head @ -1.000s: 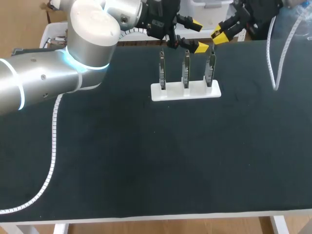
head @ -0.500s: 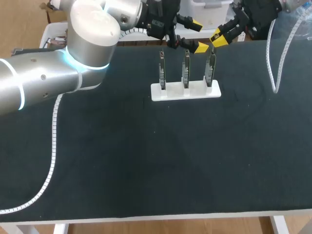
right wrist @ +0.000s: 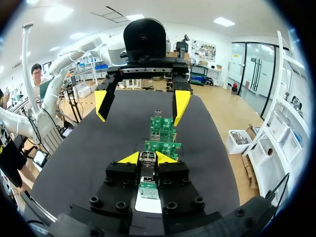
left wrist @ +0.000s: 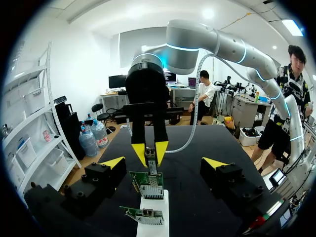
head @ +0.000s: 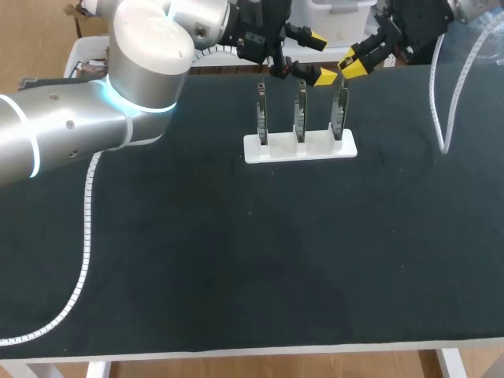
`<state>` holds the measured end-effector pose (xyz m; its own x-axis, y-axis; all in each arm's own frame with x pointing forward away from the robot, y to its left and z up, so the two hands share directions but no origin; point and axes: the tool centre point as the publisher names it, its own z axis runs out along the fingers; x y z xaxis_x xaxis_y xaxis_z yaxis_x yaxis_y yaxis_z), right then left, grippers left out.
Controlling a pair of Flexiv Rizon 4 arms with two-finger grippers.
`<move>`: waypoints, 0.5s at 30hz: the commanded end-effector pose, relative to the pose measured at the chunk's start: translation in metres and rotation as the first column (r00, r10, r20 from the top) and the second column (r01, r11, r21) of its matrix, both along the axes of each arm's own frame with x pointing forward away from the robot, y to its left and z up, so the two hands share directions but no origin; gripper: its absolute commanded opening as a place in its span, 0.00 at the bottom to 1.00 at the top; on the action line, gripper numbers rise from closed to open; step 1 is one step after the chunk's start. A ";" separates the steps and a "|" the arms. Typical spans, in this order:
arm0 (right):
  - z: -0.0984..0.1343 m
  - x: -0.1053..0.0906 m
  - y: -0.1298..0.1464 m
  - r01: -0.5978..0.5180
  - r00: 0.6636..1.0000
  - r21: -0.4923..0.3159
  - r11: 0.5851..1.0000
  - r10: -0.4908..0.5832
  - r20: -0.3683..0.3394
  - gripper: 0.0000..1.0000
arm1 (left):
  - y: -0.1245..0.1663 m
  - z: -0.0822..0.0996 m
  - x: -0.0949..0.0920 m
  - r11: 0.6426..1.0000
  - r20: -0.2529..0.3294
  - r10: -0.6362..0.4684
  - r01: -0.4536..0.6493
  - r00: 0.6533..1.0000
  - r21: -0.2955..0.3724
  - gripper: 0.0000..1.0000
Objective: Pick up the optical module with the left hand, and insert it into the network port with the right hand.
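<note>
My right gripper [right wrist: 147, 158] is shut on the small metal optical module [right wrist: 147, 161]. It hangs just behind the right-hand card [head: 339, 110] of three upright green network cards on a white stand [head: 299, 147]. In the left wrist view the right gripper [left wrist: 150, 149] points down at the far card, the module [left wrist: 150, 163] between its yellow tips. My left gripper [head: 319, 57] stands open and empty behind the stand, its fingers wide on either side of the cards [left wrist: 147, 183]. The right wrist view shows that left gripper [right wrist: 140, 102] beyond the row of cards [right wrist: 163, 126].
The black table [head: 236, 260] has much bare surface in front of the stand. A white ribbed cable [head: 85, 228] trails along the left side from my left arm. Another cable loop [head: 441, 110] hangs at the right rear.
My right gripper has shifted slightly down with the module. The left arm has not moved.
</note>
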<state>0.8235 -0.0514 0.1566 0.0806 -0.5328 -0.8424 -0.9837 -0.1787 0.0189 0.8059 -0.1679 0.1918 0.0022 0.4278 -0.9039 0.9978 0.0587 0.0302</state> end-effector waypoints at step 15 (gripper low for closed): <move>0.000 0.011 -0.003 -0.108 0.992 -0.004 0.994 0.108 -0.068 0.00 | 0.000 0.000 0.000 1.000 0.001 0.001 -0.001 1.000 0.001 1.00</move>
